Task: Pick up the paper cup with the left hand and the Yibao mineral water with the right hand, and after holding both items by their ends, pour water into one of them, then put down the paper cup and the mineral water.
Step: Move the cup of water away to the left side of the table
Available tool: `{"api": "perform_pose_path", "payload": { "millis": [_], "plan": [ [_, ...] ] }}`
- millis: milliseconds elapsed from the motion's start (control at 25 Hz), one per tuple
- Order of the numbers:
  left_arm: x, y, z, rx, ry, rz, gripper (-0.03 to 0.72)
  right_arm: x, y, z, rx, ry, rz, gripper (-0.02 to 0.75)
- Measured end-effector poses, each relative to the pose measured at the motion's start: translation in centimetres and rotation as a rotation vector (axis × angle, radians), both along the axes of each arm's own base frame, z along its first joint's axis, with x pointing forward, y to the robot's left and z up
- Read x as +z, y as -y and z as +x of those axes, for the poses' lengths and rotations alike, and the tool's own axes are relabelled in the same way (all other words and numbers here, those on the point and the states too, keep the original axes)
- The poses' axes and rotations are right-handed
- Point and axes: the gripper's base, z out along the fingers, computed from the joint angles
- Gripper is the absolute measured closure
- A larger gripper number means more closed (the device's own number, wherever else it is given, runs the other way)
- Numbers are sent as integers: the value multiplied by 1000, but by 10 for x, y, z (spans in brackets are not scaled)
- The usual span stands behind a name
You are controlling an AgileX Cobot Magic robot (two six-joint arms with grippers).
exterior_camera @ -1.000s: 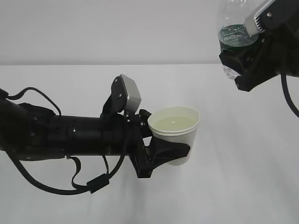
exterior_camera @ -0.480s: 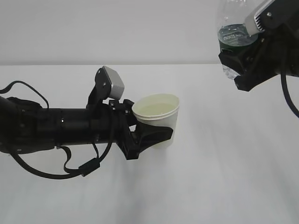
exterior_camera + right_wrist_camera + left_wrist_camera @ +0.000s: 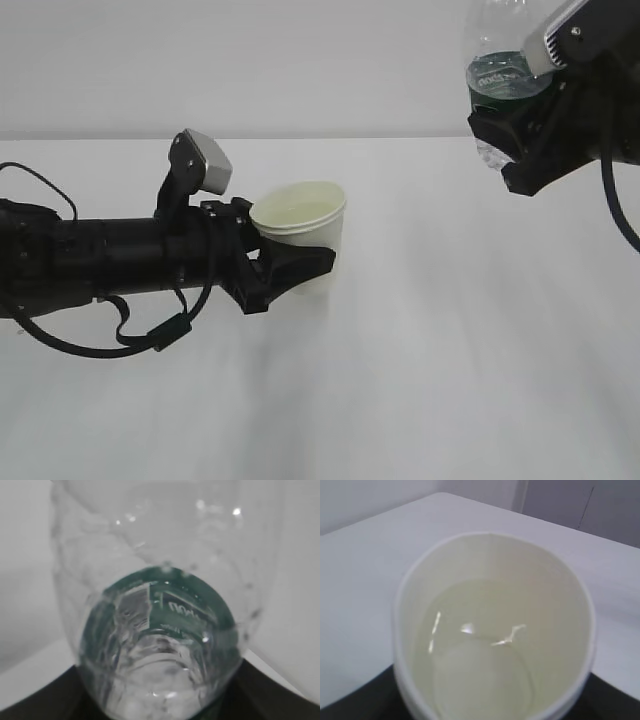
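Two containers are in my grippers. My left gripper (image 3: 300, 268) clasps the paper cup (image 3: 299, 243), plain white, upright, partly filled with clear water pooled at its bottom, low over the table (image 3: 420, 380). Well right of the cup and higher, my right gripper (image 3: 500, 140) grasps the Yibao mineral water (image 3: 497, 75), a clear ribbed bottle with a dark green label. My left arm lies nearly level.
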Motion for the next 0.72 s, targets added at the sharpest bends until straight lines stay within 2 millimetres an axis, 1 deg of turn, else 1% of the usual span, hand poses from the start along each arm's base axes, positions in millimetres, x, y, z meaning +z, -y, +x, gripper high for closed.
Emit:
{"api": "perform_pose_path", "payload": {
  "millis": [120, 440, 720],
  "plan": [
    [0, -9, 6, 30, 0, 0, 231, 0, 0, 0, 1, 0, -1, 325],
    [0, -21, 13, 58, 33, 19, 231, 0, 0, 0, 10, 4, -19, 325],
    [-4, -38, 22, 122, 27, 60, 231, 0, 0, 0, 13, 6, -21, 324]
  ]
}}
